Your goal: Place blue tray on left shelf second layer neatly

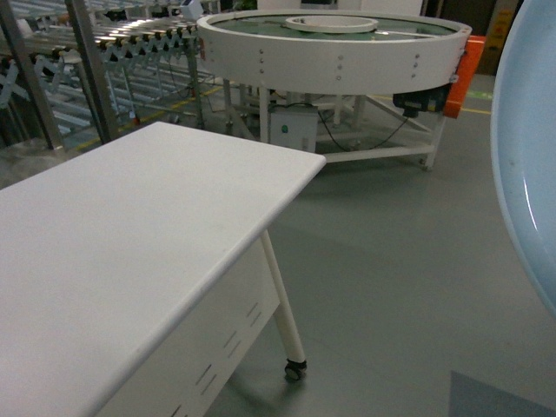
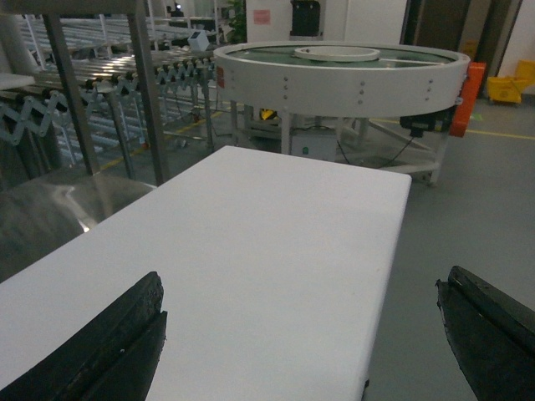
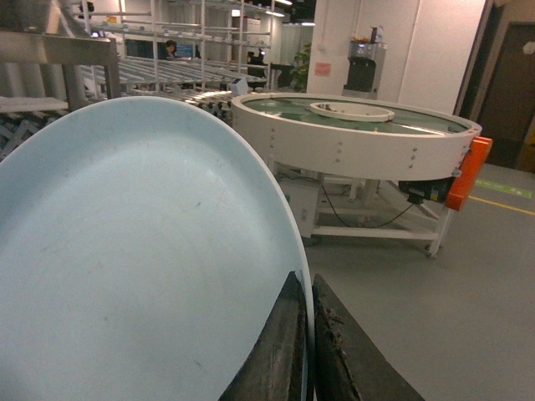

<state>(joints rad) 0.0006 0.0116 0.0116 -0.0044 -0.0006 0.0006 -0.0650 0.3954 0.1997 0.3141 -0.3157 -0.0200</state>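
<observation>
The pale blue tray (image 3: 142,267) fills the left of the right wrist view, held on edge. My right gripper (image 3: 303,280) is shut on its rim, one finger on each side. In the head view only a slice of the blue tray (image 1: 530,148) shows at the right edge, raised above the floor. My left gripper (image 2: 299,280) hangs open over the white table (image 2: 276,234) with nothing between its fingers. Shiny steel uprights of the left shelf (image 1: 87,69) stand beyond the table's far left; its second layer cannot be made out.
The white table (image 1: 130,243) on castor legs takes up the left foreground. A round white conveyor (image 1: 330,48) with an orange cover (image 1: 463,74) stands behind on grey floor. Roller conveyors (image 1: 148,39) run along the back left. A yellow bucket (image 2: 506,88) sits far right.
</observation>
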